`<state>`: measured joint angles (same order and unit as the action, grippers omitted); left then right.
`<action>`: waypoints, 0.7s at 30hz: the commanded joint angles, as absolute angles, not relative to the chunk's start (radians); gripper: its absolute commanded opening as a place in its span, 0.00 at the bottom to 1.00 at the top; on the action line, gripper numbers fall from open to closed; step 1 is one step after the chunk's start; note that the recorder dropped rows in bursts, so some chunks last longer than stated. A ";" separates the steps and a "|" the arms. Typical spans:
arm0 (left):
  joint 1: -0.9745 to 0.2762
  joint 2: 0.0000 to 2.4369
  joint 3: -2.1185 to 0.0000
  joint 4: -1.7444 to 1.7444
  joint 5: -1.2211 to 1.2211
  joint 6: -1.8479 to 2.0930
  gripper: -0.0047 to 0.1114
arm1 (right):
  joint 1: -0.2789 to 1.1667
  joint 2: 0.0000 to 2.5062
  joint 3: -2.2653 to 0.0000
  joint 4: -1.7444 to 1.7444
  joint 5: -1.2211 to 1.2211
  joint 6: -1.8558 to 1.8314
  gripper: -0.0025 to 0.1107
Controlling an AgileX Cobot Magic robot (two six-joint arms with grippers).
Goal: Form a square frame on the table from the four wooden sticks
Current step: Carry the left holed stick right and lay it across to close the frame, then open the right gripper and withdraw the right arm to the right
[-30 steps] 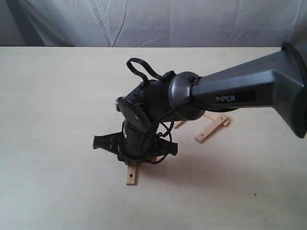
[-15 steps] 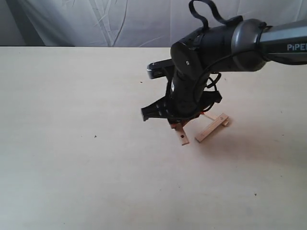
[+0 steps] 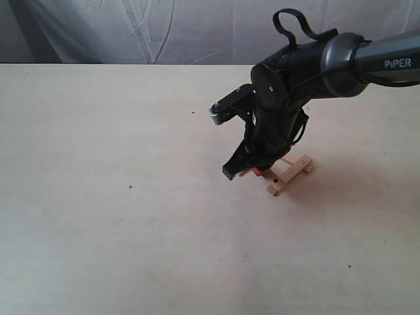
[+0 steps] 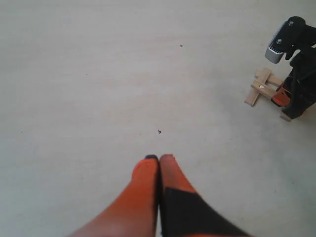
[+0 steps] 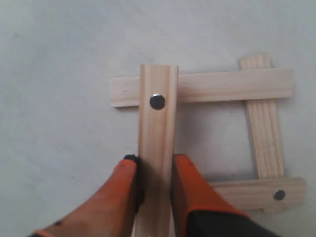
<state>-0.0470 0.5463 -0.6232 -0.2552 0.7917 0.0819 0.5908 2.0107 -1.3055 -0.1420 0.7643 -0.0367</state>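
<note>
In the right wrist view my right gripper (image 5: 155,160) is shut on a holed wooden stick (image 5: 158,113). Its far end lies across one end of a plain stick (image 5: 227,86). A second plain stick (image 5: 266,133) runs square to that one, and another holed stick (image 5: 269,193) crosses its near end, so the four outline a square frame. In the exterior view the right gripper (image 3: 257,170) hangs low over the sticks (image 3: 289,176) on the table (image 3: 98,197). My left gripper (image 4: 159,158) is shut on nothing above bare table, far from the sticks (image 4: 260,87).
A wrinkled white cloth (image 3: 197,29) hangs behind the table's far edge. The right arm's dark body (image 3: 308,65) reaches in from the right above the sticks. A few tiny dark specks (image 3: 130,187) mark the tabletop.
My right gripper has carried the holed stick from the near middle of the table rightward and away, and lowered it onto the other three sticks.
</note>
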 commanded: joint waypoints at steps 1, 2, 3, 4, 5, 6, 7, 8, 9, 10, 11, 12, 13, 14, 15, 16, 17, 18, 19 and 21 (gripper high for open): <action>-0.042 0.541 -0.617 -0.251 0.784 0.086 0.04 | 0.584 2.017 -1.303 -0.130 0.757 -0.086 0.02; -0.042 0.541 -0.617 -0.251 0.784 0.086 0.04 | 0.582 2.019 -1.303 -0.132 0.757 -0.086 0.03; -0.042 0.541 -0.617 -0.251 0.784 0.086 0.04 | 0.582 2.021 -1.303 -0.132 0.755 -0.086 0.06; -0.042 0.541 -0.617 -0.251 0.784 0.086 0.04 | 0.582 2.021 -1.303 -0.132 0.755 -0.086 0.09; -0.042 0.541 -0.617 -0.251 0.784 0.086 0.04 | 0.582 2.021 -1.303 -0.132 0.753 -0.086 0.13; -0.042 0.541 -0.617 -0.251 0.784 0.086 0.04 | 0.582 2.021 -1.303 -0.132 0.753 -0.086 0.17; -0.042 0.541 -0.617 -0.251 0.784 0.086 0.04 | 0.582 2.021 -1.303 -0.134 0.753 -0.086 0.21; -0.042 0.541 -0.617 -0.251 0.784 0.086 0.04 | 0.582 2.021 -1.303 -0.139 0.751 -0.086 0.24; -0.042 0.541 -0.617 -0.251 0.784 0.086 0.04 | 0.582 2.021 -1.303 -0.143 0.751 -0.086 0.27; -0.042 0.541 -0.617 -0.251 0.784 0.086 0.04 | 0.582 2.021 -1.303 -0.151 0.751 -0.086 0.29; -0.042 0.541 -0.617 -0.251 0.784 0.086 0.04 | 0.582 2.021 -1.303 -0.156 0.751 -0.086 0.31; -0.042 0.541 -0.617 -0.251 0.784 0.086 0.04 | 0.582 2.021 -1.303 -0.156 0.751 -0.086 0.32; -0.042 0.541 -0.617 -0.251 0.784 0.086 0.04 | 0.582 2.021 -1.303 -0.156 0.751 -0.086 0.32; -0.042 0.541 -0.617 -0.251 0.784 0.086 0.04 | 0.582 2.021 -1.303 -0.156 0.751 -0.086 0.32; -0.042 0.541 -0.617 -0.251 0.784 0.086 0.04 | 0.582 2.021 -1.303 -0.156 0.751 -0.086 0.32; -0.042 0.541 -0.617 -0.251 0.784 0.086 0.04 | 0.582 2.021 -1.303 -0.156 0.751 -0.086 0.32; -0.042 0.541 -0.617 -0.251 0.784 0.086 0.04 | 0.582 2.021 -1.303 -0.156 0.751 -0.086 0.32; -0.042 0.541 -0.617 -0.251 0.784 0.086 0.04 | 0.582 2.021 -1.303 -0.156 0.753 -0.086 0.32; -0.042 0.541 -0.617 -0.251 0.784 0.086 0.04 | 0.582 2.021 -1.303 -0.156 0.753 -0.086 0.32; -0.042 0.541 -0.617 -0.251 0.784 0.086 0.04 | 0.582 2.019 -1.303 -0.156 0.755 -0.086 0.32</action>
<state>-0.0470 0.5463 -0.6232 -0.2552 0.7917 0.0819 0.5884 2.0217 -1.3055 -0.1479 0.7583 -0.0811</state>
